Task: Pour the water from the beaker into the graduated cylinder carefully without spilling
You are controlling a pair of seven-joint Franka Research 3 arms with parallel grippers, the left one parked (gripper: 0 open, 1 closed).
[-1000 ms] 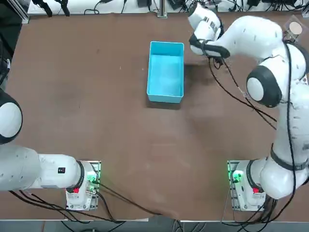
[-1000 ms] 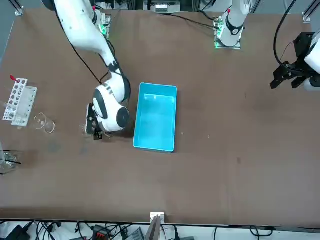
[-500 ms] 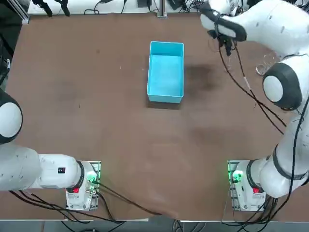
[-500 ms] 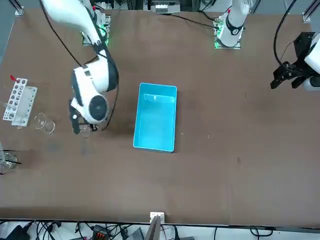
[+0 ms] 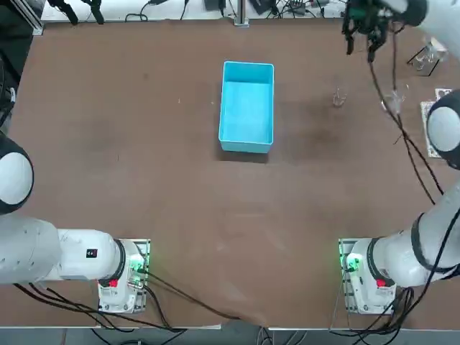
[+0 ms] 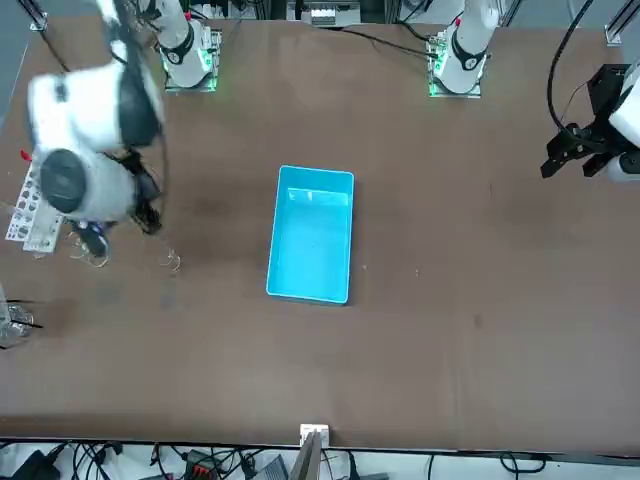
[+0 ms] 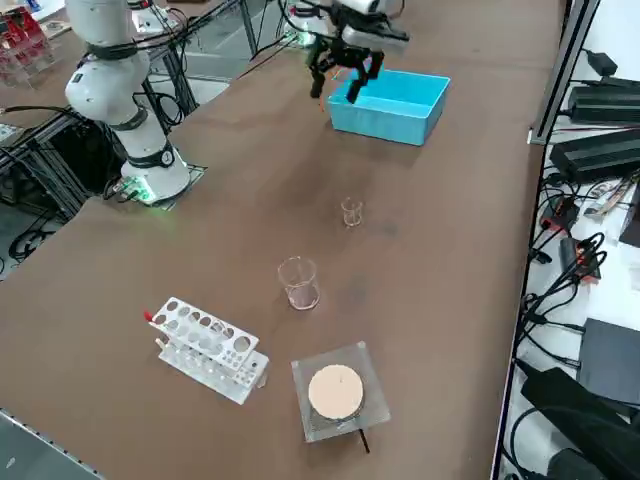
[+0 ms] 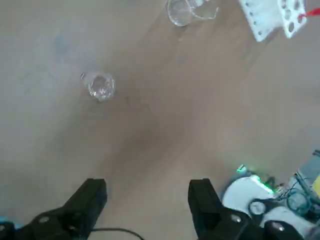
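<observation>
The beaker (image 5: 338,97) (image 6: 172,262) (image 7: 351,211) (image 8: 101,87) is a tiny clear glass standing alone on the brown table, right of the blue box. I cannot make out the water in it. The graduated cylinder (image 7: 298,282) (image 8: 182,11) (image 5: 394,99), a larger clear glass, stands farther toward my right side, beside the white rack. My right gripper (image 5: 361,39) (image 7: 338,82) (image 8: 147,197) hangs high above the table, well away from both glasses, open and holding nothing.
A blue box (image 5: 247,106) (image 7: 395,100) sits mid-table. A white rack with holes (image 7: 205,348) (image 6: 35,205) lies near the table's right edge. Beside it is a clear square plate with a beige disc (image 7: 335,392).
The right arm rose from beside the blue box and swung toward my right and the far edge, uncovering the beaker. Its fingers stayed open.
</observation>
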